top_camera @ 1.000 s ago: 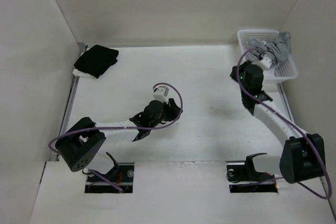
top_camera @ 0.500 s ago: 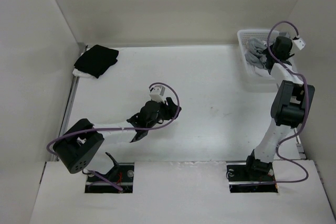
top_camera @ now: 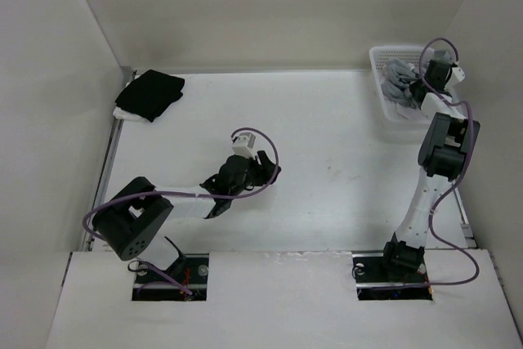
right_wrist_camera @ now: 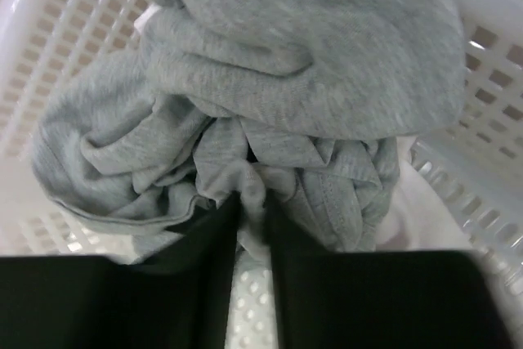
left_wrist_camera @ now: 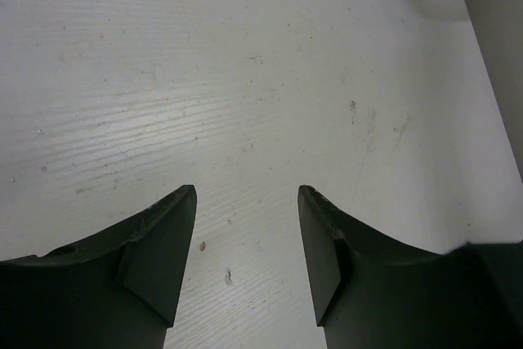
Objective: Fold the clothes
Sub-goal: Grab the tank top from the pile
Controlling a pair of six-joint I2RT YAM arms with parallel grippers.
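Note:
The clothes (top_camera: 400,79), a crumpled light grey knit top (right_wrist_camera: 310,63), lie bunched in the white basket (top_camera: 382,59) at the table's back right. My right gripper (top_camera: 418,87) reaches into the basket from the right. Its dark fingers (right_wrist_camera: 212,267) stand close together and pinch a small fold of the grey fabric between their tips (right_wrist_camera: 255,202). My left gripper (top_camera: 265,171) hovers over the middle of the table, open (left_wrist_camera: 247,194), with only bare white tabletop between its fingers.
A folded black garment (top_camera: 149,93) lies on a white cloth (top_camera: 127,114) at the back left corner. The basket's perforated wall (right_wrist_camera: 490,46) surrounds the grey top. White walls enclose the table on three sides.
The right arm swung across and down into the basket, and its jaws opened and then closed on a fold of the grey top. The left arm barely moved.

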